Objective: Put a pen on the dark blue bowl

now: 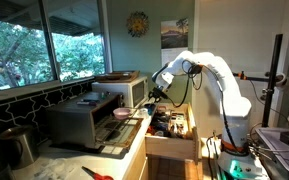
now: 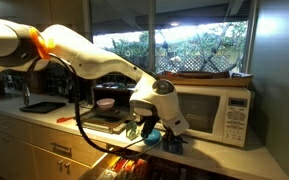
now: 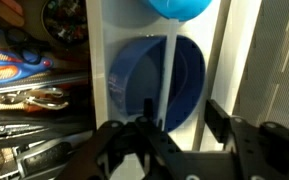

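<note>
In the wrist view a dark blue bowl [image 3: 134,75] sits on the white counter edge, right under my gripper [image 3: 182,112]. A thin white pen [image 3: 171,70] lies lengthwise across the bowl, its near end between my fingers. The fingers are spread apart and do not touch the pen. In an exterior view the gripper [image 2: 147,124] hangs just over the bowl [image 2: 154,134] in front of the microwave. In an exterior view the gripper [image 1: 156,96] is above the counter edge, and the bowl is visible there.
A light blue round object [image 3: 179,6] lies just beyond the bowl. An open drawer [image 3: 24,85] [image 1: 170,126] full of utensils is beside the counter. A microwave [image 2: 212,110] [image 1: 124,90] and a silver toaster oven [image 1: 82,120] stand on the counter.
</note>
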Tool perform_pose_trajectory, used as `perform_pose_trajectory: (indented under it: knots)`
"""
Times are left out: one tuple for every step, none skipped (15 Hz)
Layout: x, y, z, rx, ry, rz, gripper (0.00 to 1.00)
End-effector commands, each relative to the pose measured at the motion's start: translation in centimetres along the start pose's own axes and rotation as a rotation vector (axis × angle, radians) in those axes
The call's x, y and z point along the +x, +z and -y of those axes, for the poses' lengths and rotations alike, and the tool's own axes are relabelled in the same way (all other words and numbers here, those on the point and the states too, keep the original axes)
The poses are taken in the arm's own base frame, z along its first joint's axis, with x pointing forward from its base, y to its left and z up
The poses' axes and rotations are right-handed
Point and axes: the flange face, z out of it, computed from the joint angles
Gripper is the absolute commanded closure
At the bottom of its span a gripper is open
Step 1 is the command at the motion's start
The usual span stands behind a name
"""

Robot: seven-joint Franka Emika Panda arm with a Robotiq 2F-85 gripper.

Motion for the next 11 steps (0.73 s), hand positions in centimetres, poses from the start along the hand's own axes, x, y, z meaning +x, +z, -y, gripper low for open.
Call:
perform_pose_trajectory:
  knots:
    - [-0.9,-6.6,-0.2,0.008,-0.046,-0.05,0.12]
    - [-1.4,-8.4,0.2,0.057,-0.101,-0.038,0.04]
    - [-2.1,-10.1,0.5,0.102,-0.168,-0.014,0.01]
    - [-2.7,-11.7,0.7,0.126,-0.209,0.009,0.0]
    - [-3.5,-12.9,0.6,0.149,-0.253,0.034,0.0]
    - [-4.1,-14.3,0.6,0.171,-0.297,0.066,0.0]
    - [-4.9,-15.5,0.4,0.187,-0.342,0.102,0.0]
    - [-5.7,-16.5,0.2,0.206,-0.389,0.135,0.0]
    - [-6.3,-17.4,0.1,0.232,-0.436,0.162,0.0]
    - [-4.4,-15.8,1.6,0.195,-0.365,0.114,0.0]
    - [-4.7,-16.7,1.5,0.209,-0.376,0.118,0.0]
